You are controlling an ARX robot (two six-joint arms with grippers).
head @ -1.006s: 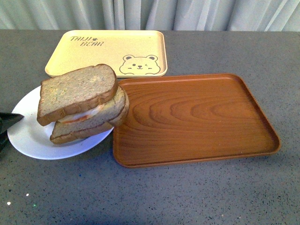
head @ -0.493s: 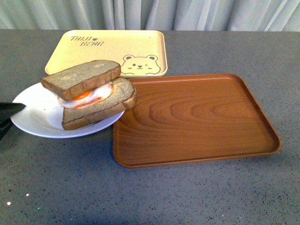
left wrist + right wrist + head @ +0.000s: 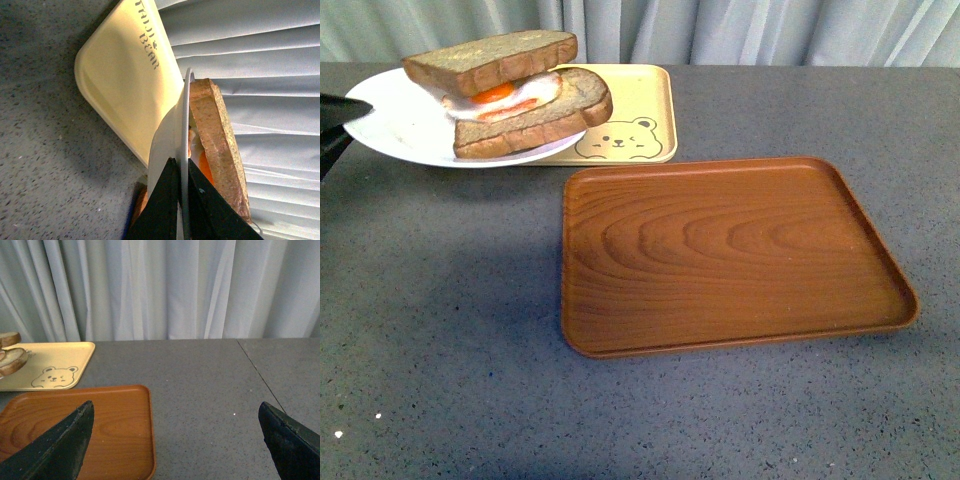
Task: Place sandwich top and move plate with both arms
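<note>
Brown tray (image 3: pixel 735 255) lies open from above; the plate (image 3: pixel 390 125), held aloft, blocks much of the yellow tray (image 3: pixel 645 95)

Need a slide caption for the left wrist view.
Left gripper pinching the plate rim, sandwich aboard, yellow tray beyond.

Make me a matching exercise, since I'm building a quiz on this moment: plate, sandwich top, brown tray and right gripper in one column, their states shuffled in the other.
Things:
1. plate
2. sandwich top
3. brown tray
4. right gripper

States:
a. open, holding nothing
b. lying on the fried egg
c. pinched at the rim by the left gripper
d. flat on the table

Pairs: 1-c; 2-b; 3-d; 4-a
</note>
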